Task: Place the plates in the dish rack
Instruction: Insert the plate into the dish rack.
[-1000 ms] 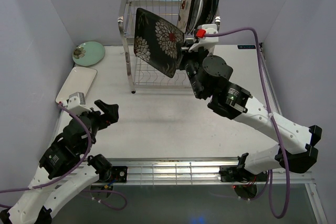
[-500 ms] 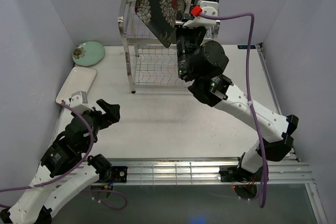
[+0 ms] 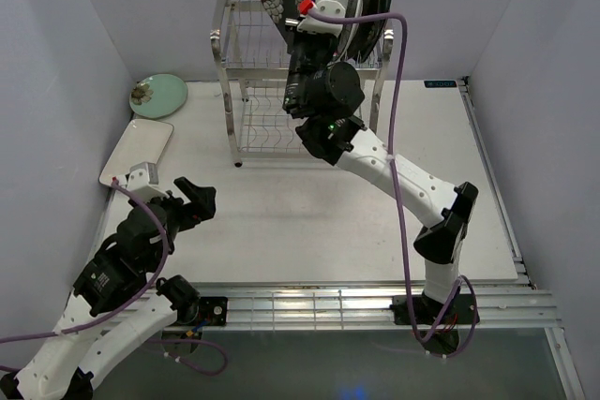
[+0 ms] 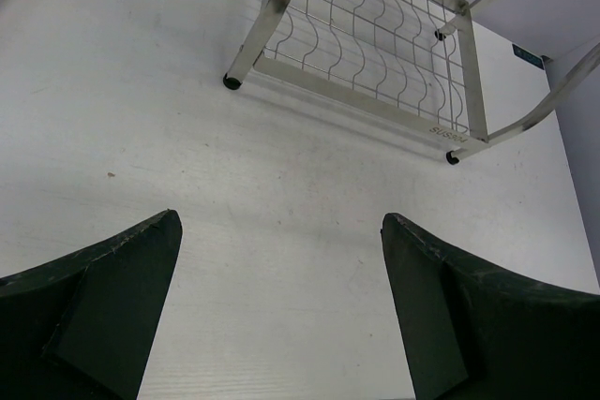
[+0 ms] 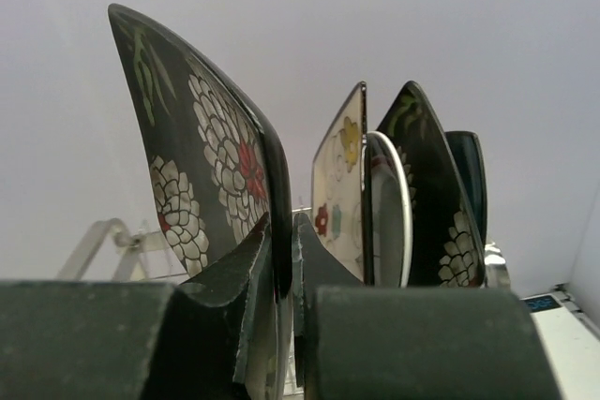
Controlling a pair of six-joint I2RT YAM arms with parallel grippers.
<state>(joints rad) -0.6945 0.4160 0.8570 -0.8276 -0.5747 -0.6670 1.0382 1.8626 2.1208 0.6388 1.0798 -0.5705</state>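
Near the counter's far edge, the right gripper [image 5: 284, 236] lifts its clamped dark floral plate [image 5: 202, 156] above the dish rack [image 3: 228, 91], slot-ready.

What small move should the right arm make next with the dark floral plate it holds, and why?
Probably lower the dark floral plate straight down into a free top-shelf slot of the dish rack. The right gripper holds it on edge above the rack, beside the cream flowered plate already standing there.

The left gripper [image 4: 281, 231] has its jaws wide apart above the white table [image 4: 131, 91]. The dish rack [image 4: 375, 35] stands ahead, feet on the table.
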